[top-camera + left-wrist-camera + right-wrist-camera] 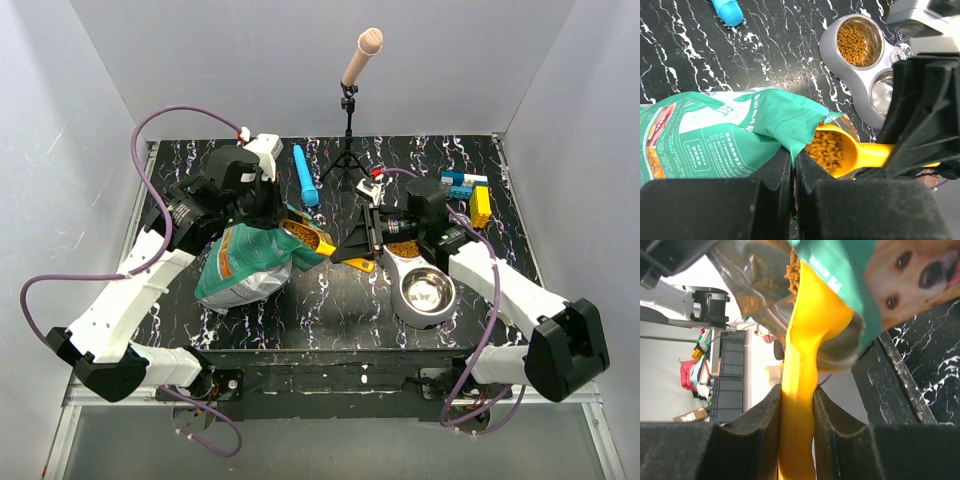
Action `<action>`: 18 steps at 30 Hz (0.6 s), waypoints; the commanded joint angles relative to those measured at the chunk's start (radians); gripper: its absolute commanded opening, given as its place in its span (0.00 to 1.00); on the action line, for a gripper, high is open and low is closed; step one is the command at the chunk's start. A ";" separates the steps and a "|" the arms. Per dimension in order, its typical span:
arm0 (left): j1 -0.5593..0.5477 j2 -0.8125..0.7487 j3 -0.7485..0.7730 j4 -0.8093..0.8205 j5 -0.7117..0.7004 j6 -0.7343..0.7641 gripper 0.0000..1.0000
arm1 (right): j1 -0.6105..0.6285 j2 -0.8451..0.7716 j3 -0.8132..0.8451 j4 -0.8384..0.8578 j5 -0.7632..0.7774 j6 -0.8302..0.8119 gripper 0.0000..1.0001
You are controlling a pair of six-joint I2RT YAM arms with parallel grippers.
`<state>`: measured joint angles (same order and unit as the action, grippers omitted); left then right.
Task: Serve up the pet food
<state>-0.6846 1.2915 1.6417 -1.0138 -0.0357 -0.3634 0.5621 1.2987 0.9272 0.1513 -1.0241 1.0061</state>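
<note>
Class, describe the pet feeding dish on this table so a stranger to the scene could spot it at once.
On the black marbled table, look near the front right, by the right arm. There lies the grey double dish, two steel bowls in one body. Unlike the green food bag and yellow scoop to its left, it shines, its far bowl holding kibble, its near bowl empty.

Same build is seen on both: the left arm (140, 290) and right arm (510, 292) are made of smooth white links, capped with chunky black joint housings (100, 365). A thin purple cable (185, 108) is looped loosely off the left one, tipped with a small red tab, and another is strung along the right. The left fingers (772, 175) and right fingers (765, 425) are done in plain matte black, blocky and slightly grainy.
</note>
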 commanded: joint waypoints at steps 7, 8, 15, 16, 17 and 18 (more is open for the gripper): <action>-0.006 -0.078 0.075 0.256 0.036 -0.012 0.00 | -0.073 -0.085 -0.053 -0.041 -0.034 0.046 0.01; -0.006 -0.080 0.067 0.264 0.069 -0.016 0.00 | -0.073 -0.075 -0.053 -0.003 -0.030 0.080 0.01; -0.004 -0.078 0.055 0.291 0.120 -0.026 0.00 | -0.070 -0.050 0.054 -0.051 -0.064 0.143 0.01; -0.006 -0.077 0.055 0.291 0.122 -0.026 0.00 | -0.071 -0.049 0.070 -0.111 -0.036 0.126 0.01; -0.006 -0.075 0.053 0.293 0.123 -0.028 0.00 | -0.070 -0.033 0.084 -0.196 -0.018 0.071 0.01; -0.006 -0.075 0.050 0.293 0.122 -0.028 0.00 | -0.071 0.003 0.094 -0.291 0.002 0.015 0.01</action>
<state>-0.6819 1.2911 1.6459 -1.0050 -0.0025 -0.3637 0.4938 1.2652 0.9234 0.0391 -1.0645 1.1179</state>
